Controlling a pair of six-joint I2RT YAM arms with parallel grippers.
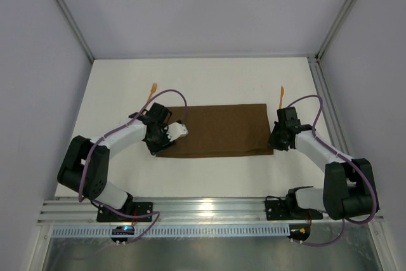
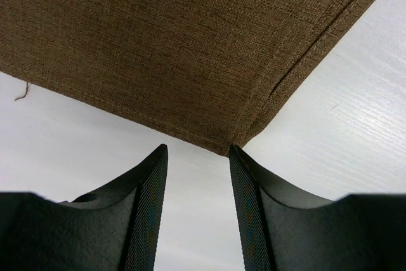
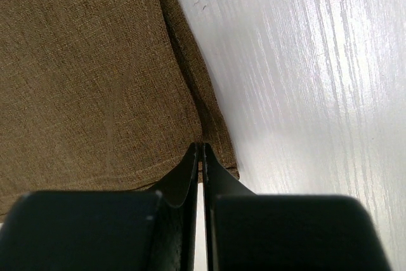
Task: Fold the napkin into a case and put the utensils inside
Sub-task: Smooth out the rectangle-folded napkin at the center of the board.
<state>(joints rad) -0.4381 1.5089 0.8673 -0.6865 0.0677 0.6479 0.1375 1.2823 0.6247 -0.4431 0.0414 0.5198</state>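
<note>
At the centre of the counter (image 1: 209,176): napkin (image 1: 216,130) lies flat, a folded rectangle | utensils (image 1: 151,91) lie uncovered beyond its far corners | left gripper (image 2: 196,152) released, jaws straddling the near-left corner | right gripper (image 3: 200,147) clenched at the near-right corner, cloth pinch unclear | step: folding, probably | next: secure both corners evenly

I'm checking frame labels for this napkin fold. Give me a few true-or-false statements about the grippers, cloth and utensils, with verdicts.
1. The left gripper has its jaws open, with a napkin corner just ahead of them. True.
2. The right gripper is wide open. False: its jaws are shut, at the napkin's near right corner.
3. Both utensils lie on the napkin. False: they lie on the table, apart from the cloth, one past each far corner.
4. The napkin lies flat as a rectangle between the arms. True.
</note>
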